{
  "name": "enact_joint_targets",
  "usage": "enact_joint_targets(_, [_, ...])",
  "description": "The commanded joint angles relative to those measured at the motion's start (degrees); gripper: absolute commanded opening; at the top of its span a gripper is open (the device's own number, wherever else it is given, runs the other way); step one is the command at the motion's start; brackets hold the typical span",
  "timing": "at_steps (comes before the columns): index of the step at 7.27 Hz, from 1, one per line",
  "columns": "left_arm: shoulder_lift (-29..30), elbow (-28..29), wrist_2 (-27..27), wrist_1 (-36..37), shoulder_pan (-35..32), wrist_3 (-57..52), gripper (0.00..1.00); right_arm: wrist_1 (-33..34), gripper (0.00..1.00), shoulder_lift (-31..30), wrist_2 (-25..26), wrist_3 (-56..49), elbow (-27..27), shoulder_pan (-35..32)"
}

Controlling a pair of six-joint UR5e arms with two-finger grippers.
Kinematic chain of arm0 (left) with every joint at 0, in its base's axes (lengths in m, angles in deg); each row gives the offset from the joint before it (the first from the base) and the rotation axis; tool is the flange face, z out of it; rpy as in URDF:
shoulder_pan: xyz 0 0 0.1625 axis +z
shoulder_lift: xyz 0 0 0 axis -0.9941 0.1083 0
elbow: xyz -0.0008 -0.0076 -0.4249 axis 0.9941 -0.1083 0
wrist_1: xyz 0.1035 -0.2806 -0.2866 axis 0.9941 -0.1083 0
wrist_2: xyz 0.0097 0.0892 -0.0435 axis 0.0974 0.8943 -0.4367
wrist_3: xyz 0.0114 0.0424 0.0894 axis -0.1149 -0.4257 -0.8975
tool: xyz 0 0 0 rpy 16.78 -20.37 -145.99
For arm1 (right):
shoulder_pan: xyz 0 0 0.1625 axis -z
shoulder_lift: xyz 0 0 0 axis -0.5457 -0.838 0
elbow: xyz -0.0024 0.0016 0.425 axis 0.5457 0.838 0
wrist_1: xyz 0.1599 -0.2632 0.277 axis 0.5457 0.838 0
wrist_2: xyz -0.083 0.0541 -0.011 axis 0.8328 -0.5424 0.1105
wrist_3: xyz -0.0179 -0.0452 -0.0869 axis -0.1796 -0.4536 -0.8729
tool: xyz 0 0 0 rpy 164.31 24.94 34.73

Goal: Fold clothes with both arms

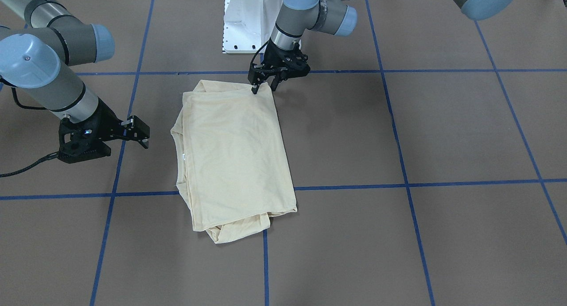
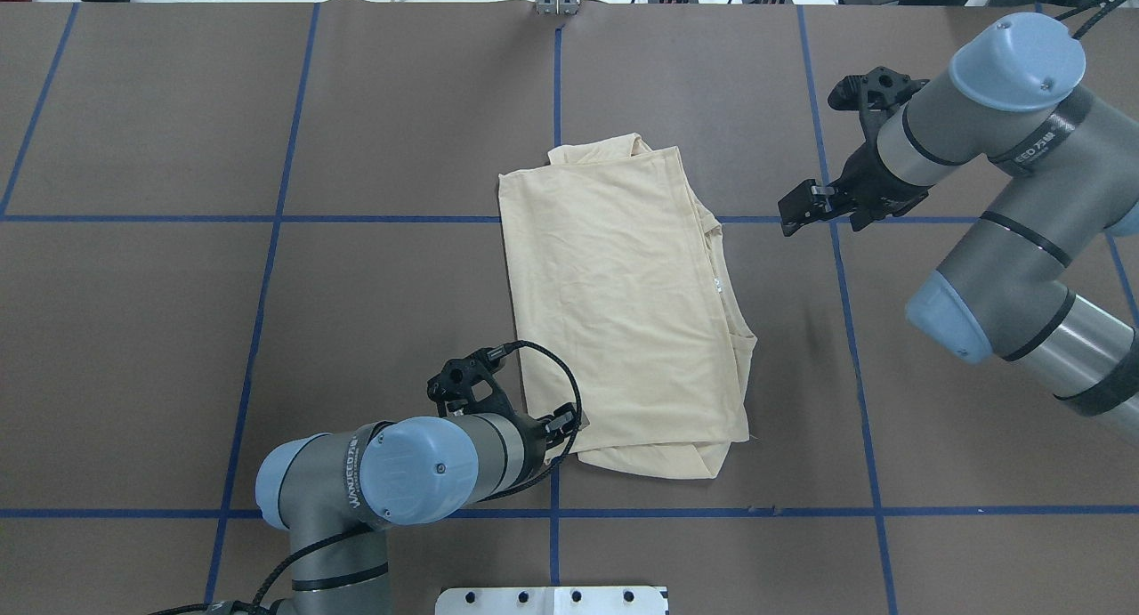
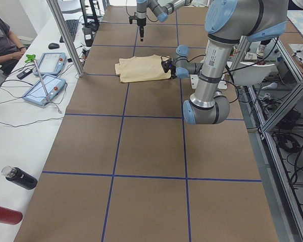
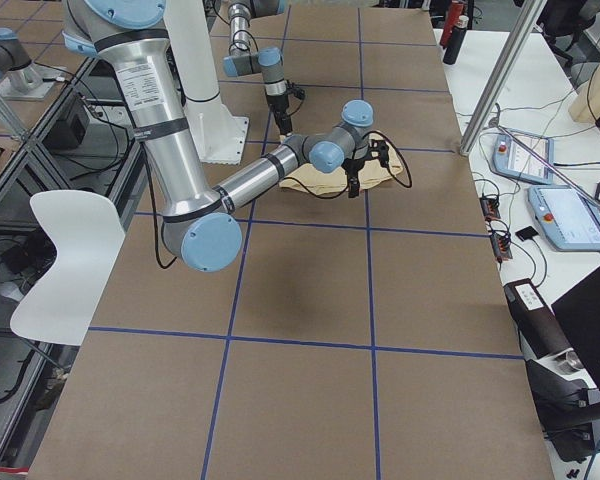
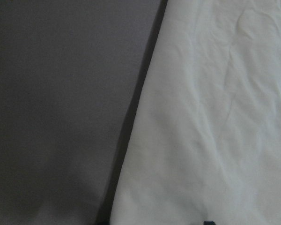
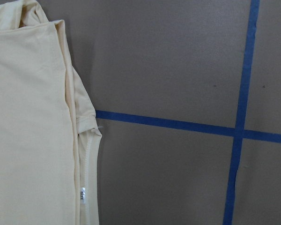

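Observation:
The cream-yellow T-shirt (image 1: pixel 234 155) lies folded into a rough rectangle at the table's middle (image 2: pixel 623 312), print hidden, with its small white neck label (image 6: pixel 83 193) showing at the collar edge. My left gripper (image 1: pixel 265 90) is open at the shirt's corner nearest the robot base, with one fingertip (image 1: pixel 255 91) on the fabric and the other off it. The left wrist view shows the shirt's edge (image 5: pixel 215 117) very close. My right gripper (image 1: pixel 141 131) is open and empty, above the bare table beside the collar side (image 2: pixel 795 210), apart from the shirt.
The white pedestal base (image 1: pixel 248 22) stands just behind the left gripper. Blue tape lines (image 2: pixel 556 90) grid the brown table. A side bench holds tablets (image 3: pixel 45 85) and bottles (image 3: pixel 20 177), and a person (image 3: pixel 2 40) sits there. A white chair (image 4: pixel 70 260) stands off the table.

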Motion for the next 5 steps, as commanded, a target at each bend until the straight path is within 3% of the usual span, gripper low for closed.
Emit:
enact_joint_targets(1, [0.3,-0.1,-0.1,0.7,0.1,0.0,0.74,0.0,1.00,0.0,0.1,0.0,0.1,0.0])
enact_joint_targets(5, [0.4,0.6,-0.1,1.1,0.2,0.0,0.74,0.0,1.00,0.1,0.1,0.0,0.1,0.1])
